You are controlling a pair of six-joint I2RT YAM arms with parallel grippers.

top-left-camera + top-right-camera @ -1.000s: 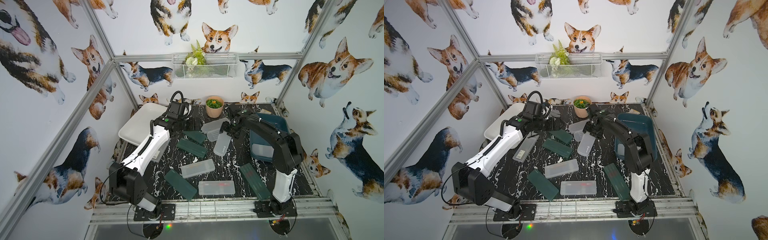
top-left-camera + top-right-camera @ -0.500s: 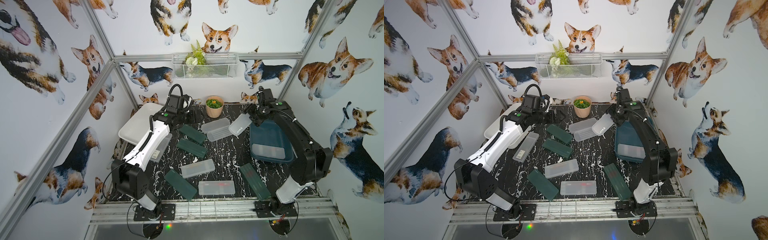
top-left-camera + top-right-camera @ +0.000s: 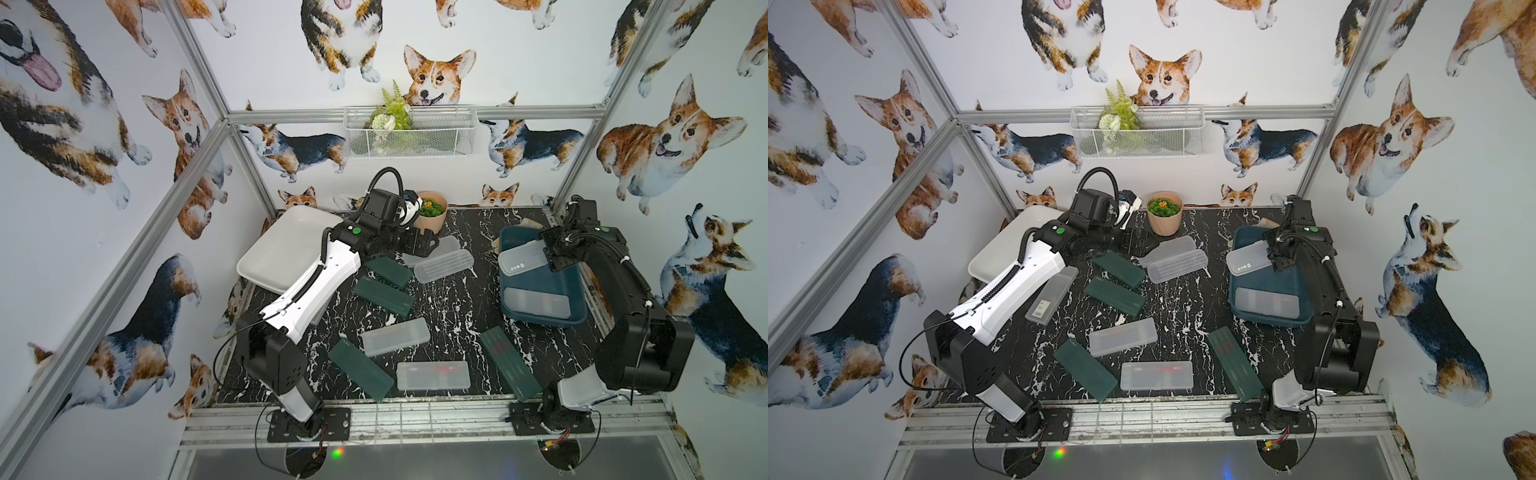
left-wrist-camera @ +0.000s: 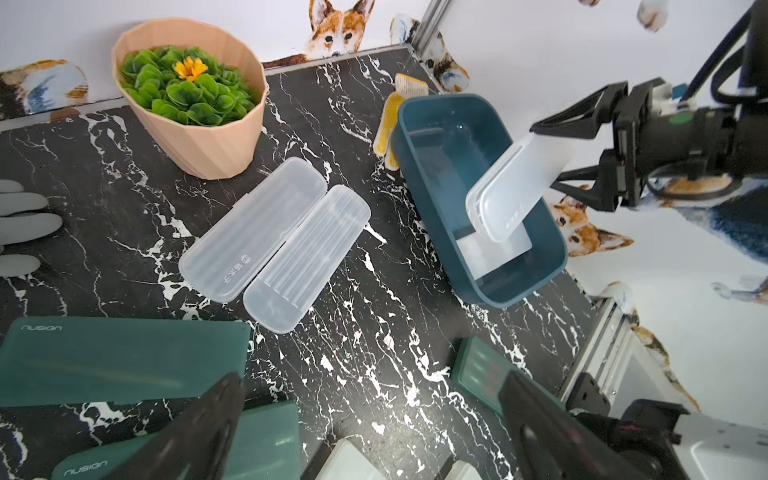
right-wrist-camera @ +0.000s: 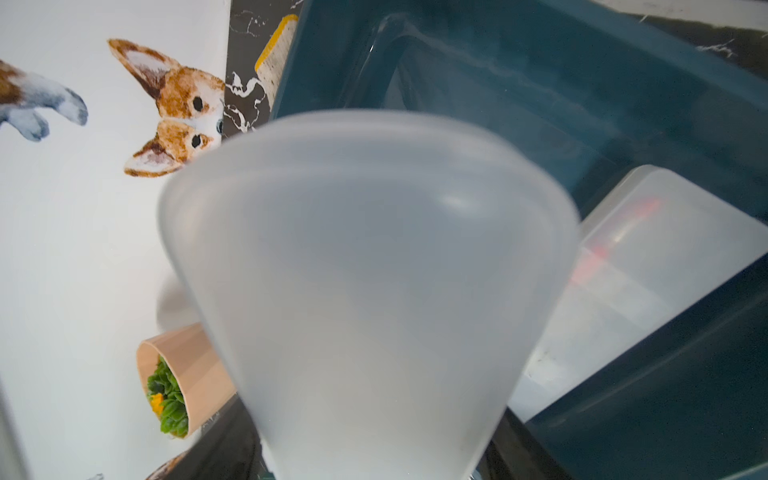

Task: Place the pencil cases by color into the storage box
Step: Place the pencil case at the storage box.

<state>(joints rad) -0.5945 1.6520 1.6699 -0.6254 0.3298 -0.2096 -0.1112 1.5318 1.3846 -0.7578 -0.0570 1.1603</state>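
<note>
My right gripper [image 3: 548, 255] is shut on one end of a frosted clear pencil case [image 3: 521, 262], held tilted over the dark teal storage box [image 3: 561, 286]. That held case [image 5: 365, 270] fills the right wrist view. Another clear case [image 3: 536, 302] lies inside the teal box. The white storage box [image 3: 282, 249] stands at the back left, partly behind my left arm. My left gripper [image 3: 424, 245] hangs open and holds nothing, above the table beside two green cases [image 3: 388, 270]. In the left wrist view its fingers [image 4: 232, 386] overlap green cases. Several green and clear cases lie scattered on the table.
A tan plant pot [image 3: 432, 216] stands at the back centre, with one clear case lying open in front of it. A yellow glove [image 4: 395, 116] lies behind the teal box and a grey glove [image 4: 20, 224] lies left of the pot. A wire basket [image 3: 409, 131] hangs on the rear wall.
My right arm has swung the clear case from the table's middle to over the teal box. My left gripper has shifted toward the back and right, still open.
</note>
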